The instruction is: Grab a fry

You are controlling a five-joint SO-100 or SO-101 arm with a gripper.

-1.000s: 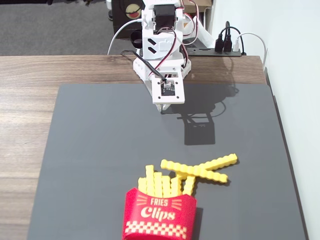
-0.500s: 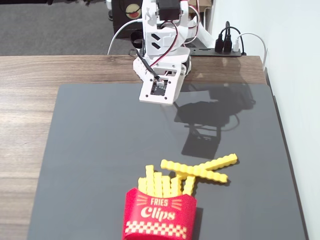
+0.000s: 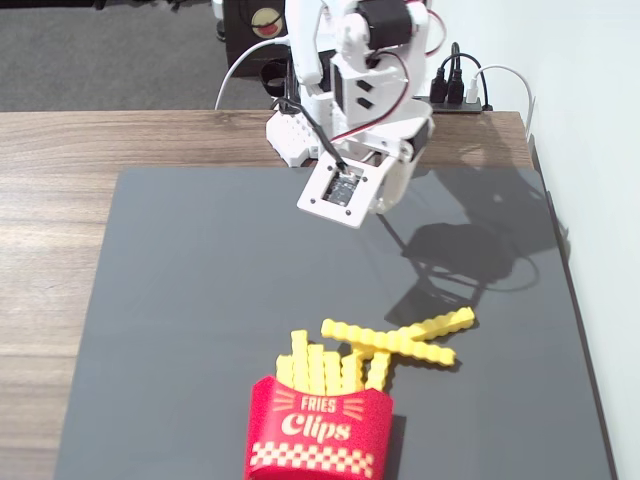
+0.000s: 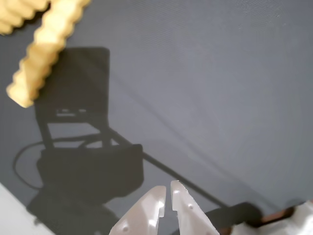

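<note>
Two loose yellow crinkle-cut fries lie crossed on the grey mat: one fry (image 3: 388, 343) runs left to right, the other (image 3: 440, 325) slants up to the right. The wrist view shows one fry (image 4: 41, 58) at the upper left and the tip of another (image 4: 19, 12) in the corner. My gripper (image 4: 167, 192) hangs above the mat's far part, well away from the fries. Its white jaws stand nearly together with nothing between them. In the fixed view the arm (image 3: 350, 100) mostly hides the fingers.
A red "FRIES Clips" carton (image 3: 320, 430) with several yellow tips stands at the mat's near edge, just left of the loose fries. The grey mat (image 3: 200, 300) lies on a wooden table (image 3: 50, 200). A power strip (image 3: 460, 90) and cables sit behind the arm.
</note>
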